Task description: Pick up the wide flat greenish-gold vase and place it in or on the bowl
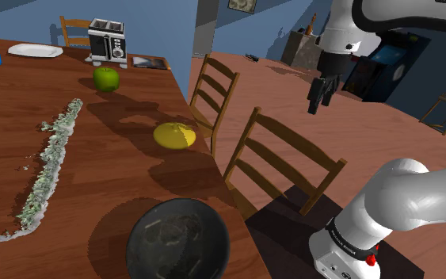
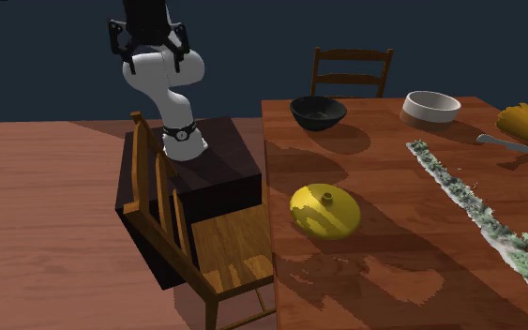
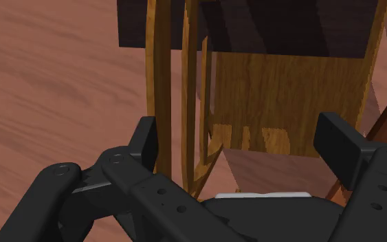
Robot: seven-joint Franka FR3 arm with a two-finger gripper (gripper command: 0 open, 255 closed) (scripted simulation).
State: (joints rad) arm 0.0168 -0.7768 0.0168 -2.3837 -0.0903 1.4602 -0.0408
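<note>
Well apart from end effector (image 3: 241,135), vase (image 1: 174,135)

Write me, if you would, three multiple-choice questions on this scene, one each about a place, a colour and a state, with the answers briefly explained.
1. Where is the yellow vase?
A. on the wooden table
B. on the floor
C. on a chair seat

2. What colour is the apple near the toaster?
A. red
B. green
C. orange

3. In what state is the gripper?
A. shut on the vase
B. shut on nothing
C. open, holding nothing

Answers:
1 A: both exterior views show the vase resting on the tabletop.
2 B: the shoulder view shows it plainly green.
3 C: in the wrist view its fingers stand apart with nothing clasped between them.
</note>
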